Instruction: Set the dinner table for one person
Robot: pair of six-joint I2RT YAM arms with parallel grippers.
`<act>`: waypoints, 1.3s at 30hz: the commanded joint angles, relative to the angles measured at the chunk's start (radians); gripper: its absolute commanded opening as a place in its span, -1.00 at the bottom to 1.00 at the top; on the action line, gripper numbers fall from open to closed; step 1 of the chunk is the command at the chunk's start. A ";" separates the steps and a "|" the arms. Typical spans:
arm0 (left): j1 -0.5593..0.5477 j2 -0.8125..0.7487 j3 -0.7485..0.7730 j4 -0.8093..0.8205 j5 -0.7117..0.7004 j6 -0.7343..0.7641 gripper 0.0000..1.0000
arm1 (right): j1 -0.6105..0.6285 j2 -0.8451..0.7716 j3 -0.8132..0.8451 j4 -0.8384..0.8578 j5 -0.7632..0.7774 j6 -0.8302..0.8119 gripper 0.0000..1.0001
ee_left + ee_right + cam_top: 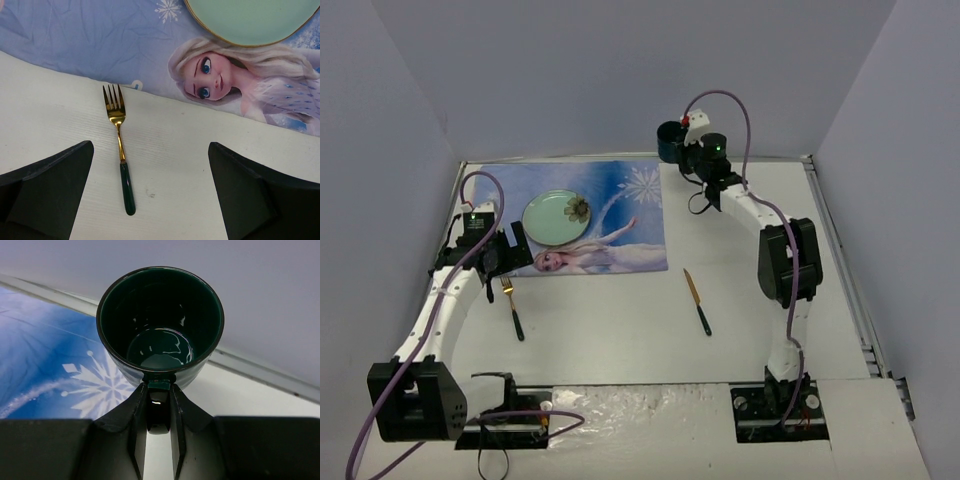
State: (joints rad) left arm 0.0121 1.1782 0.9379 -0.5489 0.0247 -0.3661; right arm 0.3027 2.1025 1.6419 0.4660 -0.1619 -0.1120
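Note:
The white dinner table (610, 330) carries a blue princess placemat (620, 215) with a pale green plate (552, 218) on it. A gold fork with a green handle (512, 305) lies on the table just below the placemat's left end. My left gripper (151, 145) hovers open above the fork (120, 150), whose handle lies nearer the left finger. A matching knife (697, 300) lies right of centre. My right gripper (159, 390) is shut on the handle of a dark green mug (160, 315), upright by the placemat's far right corner. The mug is held clear of the table.
A brownish flower shows on the plate's right side. Metal rails (840, 250) run along the table's right and far edges, with grey walls behind. The right arm's cable (745, 120) loops above the mug.

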 commanded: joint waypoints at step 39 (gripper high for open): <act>-0.001 0.024 0.019 0.045 -0.015 0.037 0.94 | 0.059 0.304 0.218 0.235 -0.167 -0.001 -1.00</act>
State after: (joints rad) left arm 0.0124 1.2043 0.9379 -0.5400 0.0246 -0.3439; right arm 0.3553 2.4557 1.8221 0.5625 -0.3122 -0.1034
